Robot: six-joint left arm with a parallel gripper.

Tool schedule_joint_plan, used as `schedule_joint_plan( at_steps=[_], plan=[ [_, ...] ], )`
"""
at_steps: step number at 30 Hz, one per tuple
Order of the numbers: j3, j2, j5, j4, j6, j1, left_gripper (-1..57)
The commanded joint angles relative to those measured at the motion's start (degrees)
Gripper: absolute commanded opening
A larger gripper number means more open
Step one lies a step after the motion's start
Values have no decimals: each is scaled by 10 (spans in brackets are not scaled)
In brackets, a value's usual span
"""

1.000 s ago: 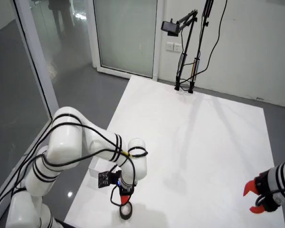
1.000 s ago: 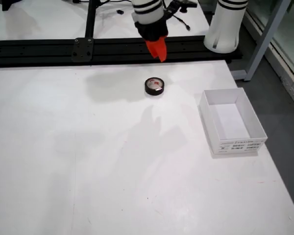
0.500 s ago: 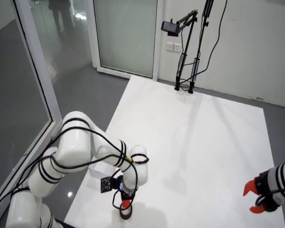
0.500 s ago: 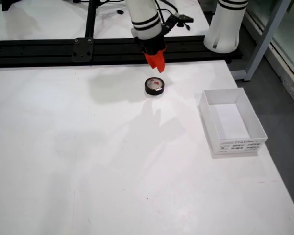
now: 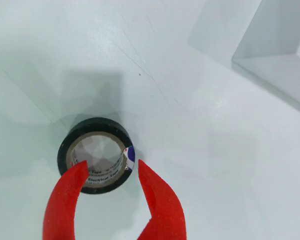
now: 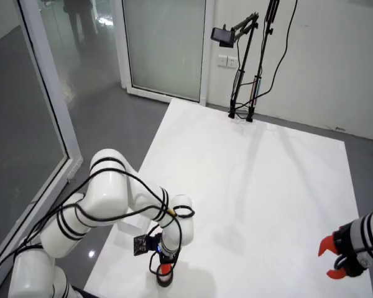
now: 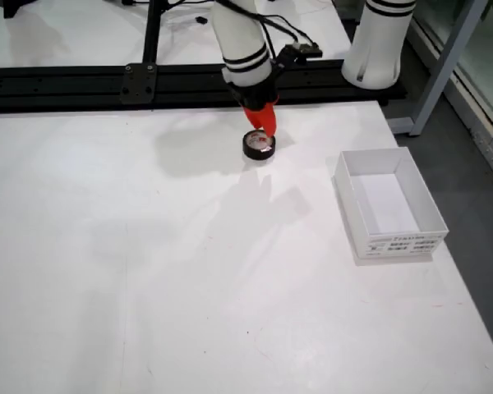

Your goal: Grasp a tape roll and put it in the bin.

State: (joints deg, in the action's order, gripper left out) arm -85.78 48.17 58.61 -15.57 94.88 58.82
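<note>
A black tape roll (image 5: 95,155) lies flat on the white table (image 7: 189,271); the front view shows the tape roll (image 7: 259,145) near the table's far edge. My gripper (image 5: 111,167) hangs open just above it. One red finger (image 5: 70,195) hangs over the roll's hole, the other finger (image 5: 159,200) just outside its right rim. The front view has my gripper (image 7: 263,123) right at the roll. From above, my gripper (image 6: 165,271) hides most of the tape roll (image 6: 166,281). The white bin (image 7: 393,241) stands open and empty, to the right in the front view.
The gripper view shows a corner of the bin (image 5: 270,67) at the upper right. A black rail (image 7: 66,82) runs behind the table in the front view, beside a second arm's white base (image 7: 378,41). That arm's red gripper (image 6: 334,261) rests still at the lower right.
My arm has come down steadily toward the tape roll, from well above it to right over it. The roll and the bin have not moved.
</note>
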Motion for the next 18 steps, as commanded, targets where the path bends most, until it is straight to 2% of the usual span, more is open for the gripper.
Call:
schedule_joint_plan(
  at_steps=[1,7,18],
  plan=[
    [0,45,-53,-3,2,-18,218],
    [0,46,-56,-17,2,-29,217],
    [0,54,-67,-20,2,-35,215]
  ],
)
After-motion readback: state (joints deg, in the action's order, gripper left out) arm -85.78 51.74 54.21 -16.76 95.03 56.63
